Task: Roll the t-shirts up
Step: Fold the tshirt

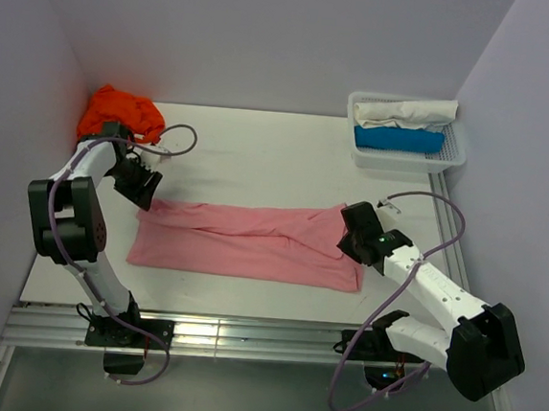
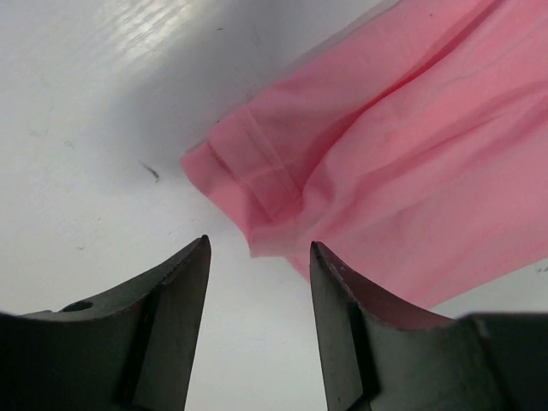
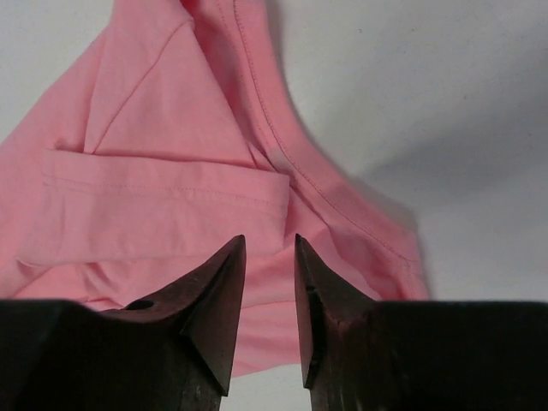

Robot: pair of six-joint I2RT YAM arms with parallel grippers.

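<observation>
Now the pink shirt [image 1: 247, 242] lies folded into a long strip across the middle of the surface [image 1: 260, 156], while the orange shirt [image 1: 119, 113] sits crumpled in the far left corner. The left hand [image 2: 259, 247] hovers at the strip's left end, fingers spread with nothing between them. The right hand [image 3: 271, 240] hangs over the right end, fingers slightly parted, pinching nothing.

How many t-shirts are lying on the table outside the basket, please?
2: the pink t-shirt stretched flat across the middle, and the orange t-shirt bunched in the far-left corner. Another could be hidden beneath that heap.
</observation>
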